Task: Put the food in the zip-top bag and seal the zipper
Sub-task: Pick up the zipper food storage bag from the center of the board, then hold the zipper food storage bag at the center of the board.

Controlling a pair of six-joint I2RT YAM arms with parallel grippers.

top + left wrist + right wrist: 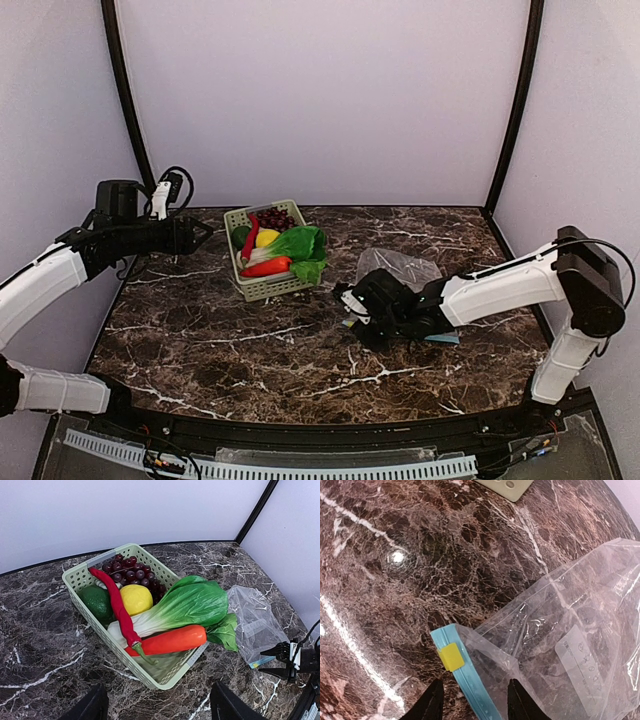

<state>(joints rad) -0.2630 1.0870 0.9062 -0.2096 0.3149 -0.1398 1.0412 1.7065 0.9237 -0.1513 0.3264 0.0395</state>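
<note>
**While food point(165, 610) waits in basket point(75, 577), bag point(400, 266) comes first**

Nothing bagged yet; bag lies flat just right of basket. Right gripper point(475, 705) hovers over the zipper point(465, 677) beside the slider point(451, 656) — jaws apart, empty. Left gripper point(205, 235) hangs near basket's left side, also spread, empty. Likely next: pinch the mouth edge and open it — thin film, easy to miss.

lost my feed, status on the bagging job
Left gripper jaws open, short of basket. Right gripper jaws open over zipper. Food in basket, bag empty. Nothing in the way.
</note>
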